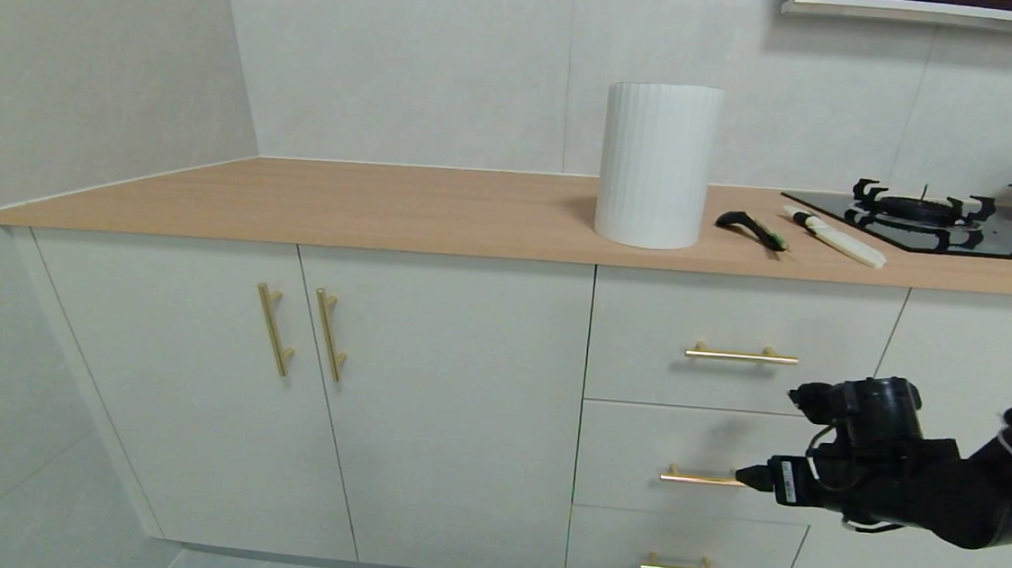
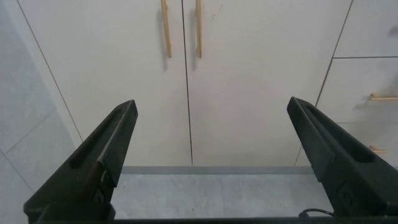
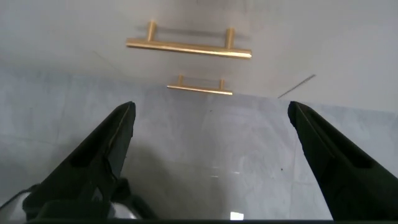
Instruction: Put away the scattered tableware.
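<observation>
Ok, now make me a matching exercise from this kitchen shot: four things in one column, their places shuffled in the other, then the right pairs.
Things
1. tall white ribbed cylindrical container
2. small black tool with a green tip
3. long cream-coloured utensil
4. right end effector

Places
A. lying nearest the black gas hob
B. low, by the middle gold drawer handle
C. standing upright on the wooden countertop
D. lying between the other two counter items

Pairs: 1-C, 2-D, 3-A, 4-B

My left fingers (image 2: pixel 99 155) look like matt black plastic. The countertop (image 1: pixel 386 207) is matt wood grain, the wall tiles (image 1: pixel 443 53) glossy, the drawer handles (image 1: pixel 741 355) shiny gold metal.
</observation>
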